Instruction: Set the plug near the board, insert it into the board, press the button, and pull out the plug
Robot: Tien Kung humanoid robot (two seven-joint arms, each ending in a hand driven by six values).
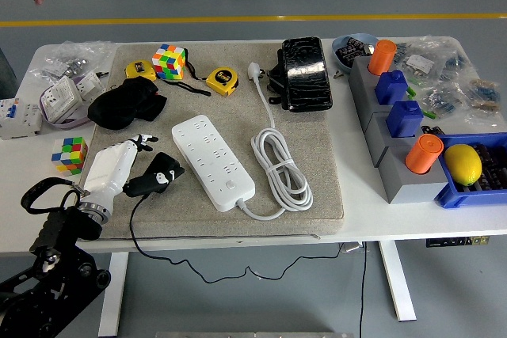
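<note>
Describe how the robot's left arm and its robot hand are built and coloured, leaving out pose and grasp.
The left arm is black, made of chunky jointed segments with round bolt recesses, and a black cable loops beside its upper part. A silver metal ring forms the wrist. The left robot hand has a smooth white shell over its back and black fingers with small white marks. The right arm is out of view.

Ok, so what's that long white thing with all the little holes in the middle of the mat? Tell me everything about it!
That is a white power strip, smooth plastic by the look of it. It lies flat and slanted on the grey mat, with rows of sockets on top. A thick white cable leaves its near end, coils beside it, and runs up to a white plug. Nothing is plugged in. The left hand grips a black plug just left of it.
</note>
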